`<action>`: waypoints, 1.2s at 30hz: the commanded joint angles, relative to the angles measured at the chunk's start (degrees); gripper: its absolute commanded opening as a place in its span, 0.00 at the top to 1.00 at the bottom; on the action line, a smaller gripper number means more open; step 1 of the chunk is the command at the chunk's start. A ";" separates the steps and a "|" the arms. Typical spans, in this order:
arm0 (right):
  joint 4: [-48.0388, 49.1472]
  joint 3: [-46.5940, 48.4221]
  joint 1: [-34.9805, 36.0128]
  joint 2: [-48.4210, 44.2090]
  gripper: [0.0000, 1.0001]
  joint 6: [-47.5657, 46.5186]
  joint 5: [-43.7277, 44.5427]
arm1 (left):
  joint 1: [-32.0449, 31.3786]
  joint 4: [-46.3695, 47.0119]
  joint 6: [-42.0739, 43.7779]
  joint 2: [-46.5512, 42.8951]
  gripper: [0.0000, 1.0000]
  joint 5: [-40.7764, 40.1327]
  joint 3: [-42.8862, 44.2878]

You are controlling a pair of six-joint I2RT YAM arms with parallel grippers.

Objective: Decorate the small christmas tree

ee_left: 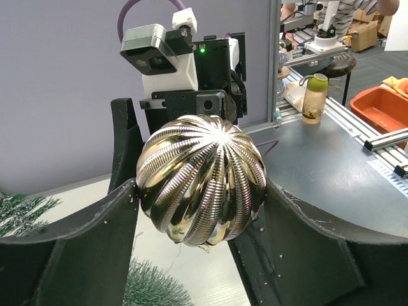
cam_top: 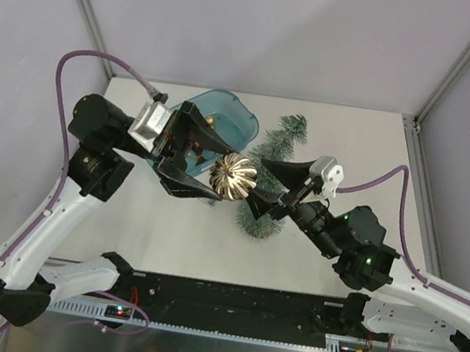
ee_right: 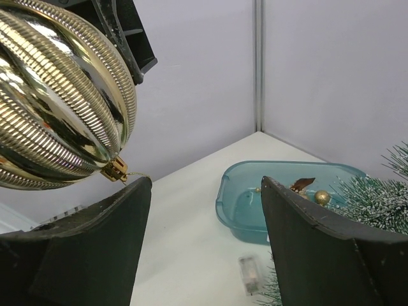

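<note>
Gold ribbed bauble (cam_top: pixel 233 177): pinched between the two fingers of my left gripper (cam_top: pixel 218 172), centre of the top view. My right gripper (cam_top: pixel 260 187): spread wide, holding nothing, one finger (ee_right: pixel 95 236) just under the bauble's cap (ee_right: pixel 115 171). Small christmas tree (cam_top: pixel 283 139): right of centre, beside the teal tub (cam_top: pixel 247 123).

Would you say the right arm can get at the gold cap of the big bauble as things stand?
Probably yes: the right gripper is open, the cap sits just above one of its fingers, and the left gripper clamps the bauble by its sides, leaving that end free.
</note>
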 commanded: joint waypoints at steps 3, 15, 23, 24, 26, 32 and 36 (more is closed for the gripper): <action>4.12 2.52 0.39 0.18 0.26 0.09 -0.46 | -0.35 1.89 -1.30 -1.22 0.90 0.06 0.05; 6.82 2.49 0.95 2.06 0.27 3.02 -3.96 | -0.35 3.18 -1.85 -1.02 0.91 -0.50 -0.35; 7.27 2.50 1.57 2.21 0.28 4.21 -5.68 | -0.35 3.58 -2.06 -1.21 0.92 -0.72 -0.78; 7.28 2.52 1.58 2.14 0.28 4.34 -5.88 | -0.35 3.71 -2.08 -1.30 0.92 -0.81 -0.96; 7.49 2.52 1.65 2.08 0.28 4.48 -6.10 | -0.35 3.79 -2.14 -1.26 0.92 -0.81 -1.02; 6.85 2.51 1.67 2.75 0.29 4.47 -5.54 | -0.32 4.20 -2.93 -1.13 0.92 -1.16 -0.40; 5.83 2.49 1.67 3.27 0.30 4.39 -4.65 | -0.33 4.31 -3.45 -1.22 0.92 -1.42 -0.05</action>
